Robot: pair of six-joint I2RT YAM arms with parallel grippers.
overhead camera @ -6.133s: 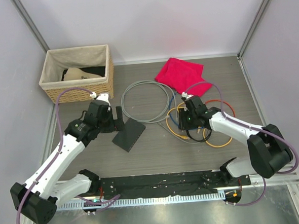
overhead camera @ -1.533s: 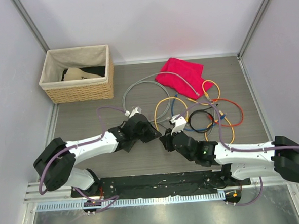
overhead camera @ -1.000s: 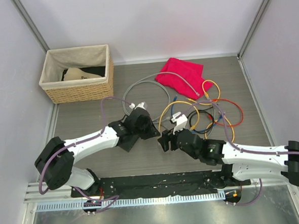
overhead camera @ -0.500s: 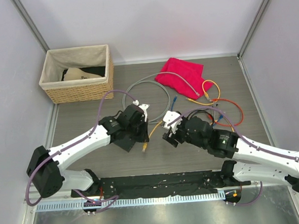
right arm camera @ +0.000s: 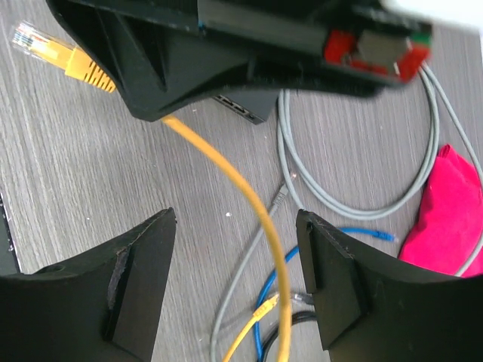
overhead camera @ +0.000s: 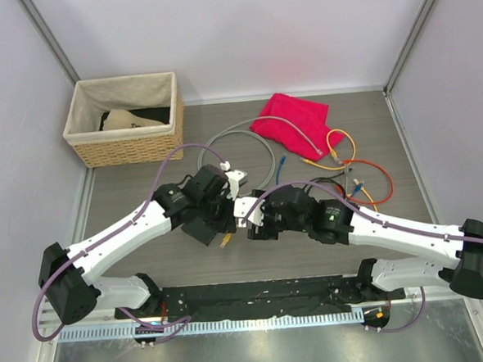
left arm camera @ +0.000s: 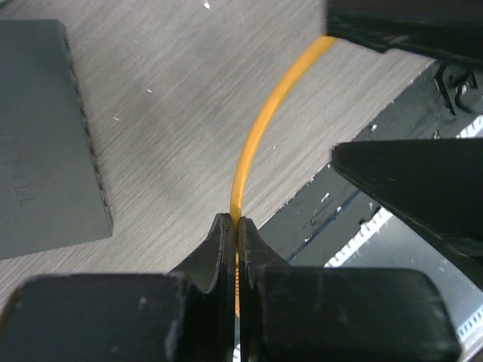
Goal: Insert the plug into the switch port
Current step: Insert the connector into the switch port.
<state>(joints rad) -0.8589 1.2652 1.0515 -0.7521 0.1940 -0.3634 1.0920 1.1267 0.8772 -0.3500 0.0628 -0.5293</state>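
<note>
Switch [left arm camera: 38, 136] one, gripped cable [left arm camera: 253, 143] one

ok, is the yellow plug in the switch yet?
No: the left gripper pinches the yellow cable, and its plug sticks out in open air, apart from the switch.

The left hand [left arm camera: 235, 226] pinched the yellow cable [left arm camera: 260, 128] between closed fingertips. The cable curved up and right over the grey tabletop [left arm camera: 173, 113] and passed behind a blurred black shape [left arm camera: 400, 26]. The switch [left arm camera: 38, 136] lay flat at the left, apart from the cable, its socket edge facing it.
</note>
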